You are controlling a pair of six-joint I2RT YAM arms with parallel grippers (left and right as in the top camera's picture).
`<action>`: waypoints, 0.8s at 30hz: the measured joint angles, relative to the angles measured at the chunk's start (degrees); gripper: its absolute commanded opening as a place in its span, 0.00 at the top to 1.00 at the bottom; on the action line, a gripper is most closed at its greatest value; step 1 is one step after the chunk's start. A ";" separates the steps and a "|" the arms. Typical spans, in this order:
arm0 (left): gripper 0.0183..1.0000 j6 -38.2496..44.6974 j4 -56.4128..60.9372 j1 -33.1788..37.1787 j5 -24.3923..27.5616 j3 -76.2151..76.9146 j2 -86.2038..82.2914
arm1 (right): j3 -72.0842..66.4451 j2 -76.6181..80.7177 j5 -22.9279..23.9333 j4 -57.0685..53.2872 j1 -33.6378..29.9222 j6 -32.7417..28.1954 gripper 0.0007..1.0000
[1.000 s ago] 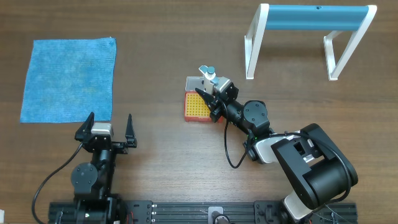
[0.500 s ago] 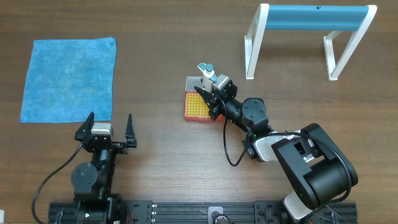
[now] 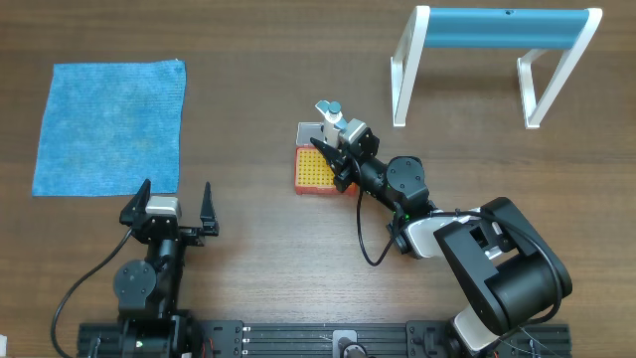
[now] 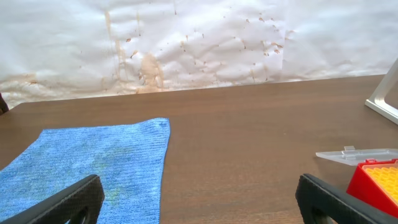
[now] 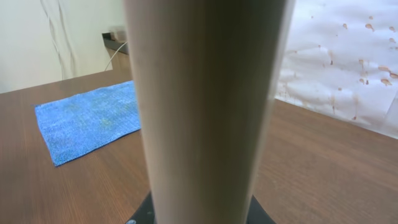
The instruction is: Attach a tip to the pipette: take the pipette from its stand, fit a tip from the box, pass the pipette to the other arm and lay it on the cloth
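Right wrist view: the pipette barrel runs down the centre, blurred and cut off at the top and bottom edges. It hides the table behind it.

Top view, centre: the right gripper covers the right side of the tip box. The pipette's lower end is hidden, so whether a tip is fitted cannot be told.

Left wrist view: the cloth is cut off at lower left, the stand at the right edge and the tip box at the lower right corner. The left gripper's fingers are cut by the bottom edge.

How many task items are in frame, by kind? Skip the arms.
cloth: 1
tip box: 1
pipette: 1
stand: 1
Total: 4
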 measured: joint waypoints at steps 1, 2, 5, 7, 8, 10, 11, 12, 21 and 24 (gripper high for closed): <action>0.00 0.00 0.00 0.00 0.00 0.00 0.00 | 0.00 0.00 -0.04 0.00 0.00 0.02 0.92; 0.00 0.00 0.00 0.00 0.00 0.00 0.00 | 0.00 0.00 -0.22 0.00 0.00 0.02 0.92; 0.00 0.00 0.00 0.00 0.00 0.00 0.00 | 0.00 0.00 -0.44 0.00 0.00 0.02 0.92; 0.00 0.00 0.00 0.00 0.00 0.00 0.00 | -0.02 0.00 -0.46 0.09 0.00 0.02 0.92; 0.00 0.00 0.00 0.00 0.00 0.00 0.00 | -0.02 0.00 -0.46 0.11 0.00 0.02 0.92; 0.00 0.00 0.00 0.02 0.00 0.00 0.00 | -0.15 0.00 -0.52 0.28 0.00 0.02 0.92; 0.00 0.00 0.00 0.00 0.00 0.00 0.00 | -0.31 0.00 -0.66 0.44 -0.11 0.02 0.92; 0.00 0.00 0.00 0.02 0.00 0.00 0.00 | -0.35 0.00 -0.72 0.57 -0.11 0.00 0.92; 0.00 0.00 0.00 0.00 0.00 0.00 0.00 | -0.42 -0.13 -0.87 0.00 -0.11 0.02 0.92; 0.00 0.00 0.00 0.00 0.00 0.00 0.00 | -0.39 -0.52 -0.87 -0.79 -0.17 0.02 0.92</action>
